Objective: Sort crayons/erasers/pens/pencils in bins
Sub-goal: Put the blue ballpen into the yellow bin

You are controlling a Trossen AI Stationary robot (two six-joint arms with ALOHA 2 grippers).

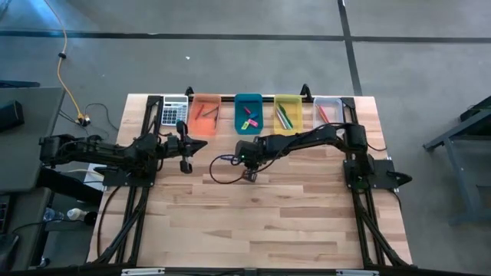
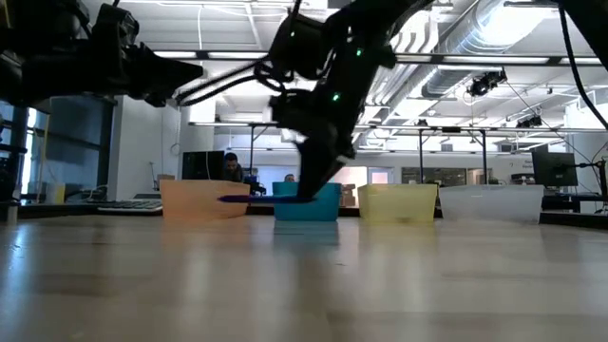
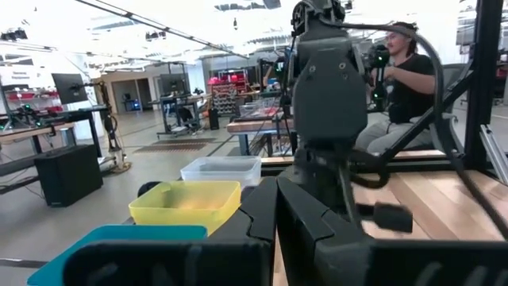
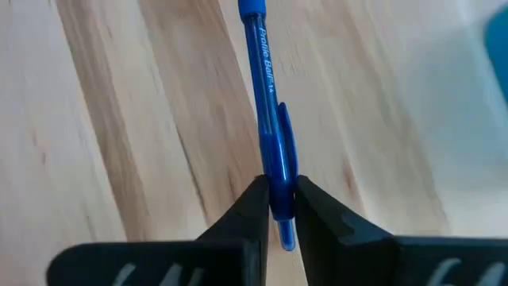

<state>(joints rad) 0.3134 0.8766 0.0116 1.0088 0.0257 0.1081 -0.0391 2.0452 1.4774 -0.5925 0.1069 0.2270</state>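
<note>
High view: right gripper [image 1: 248, 173] at frame centre, below the teal bin [image 1: 247, 113]; left gripper [image 1: 184, 164] idle, clenched empty.
Low view: blue pen [image 2: 256, 199] held level, clear of the table.
Right wrist view: fingers [image 4: 252, 208] pinch the pen near its clip, likely for carrying to the yellow bin [image 1: 288, 113].

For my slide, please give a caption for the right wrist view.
Right tool shut on a blue pen above the wooden table.

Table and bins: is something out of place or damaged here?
Nothing looks damaged or spilled. The only items outside the bins are a calculator and a blue pen, and the right gripper is shut on the pen above the table.
</note>
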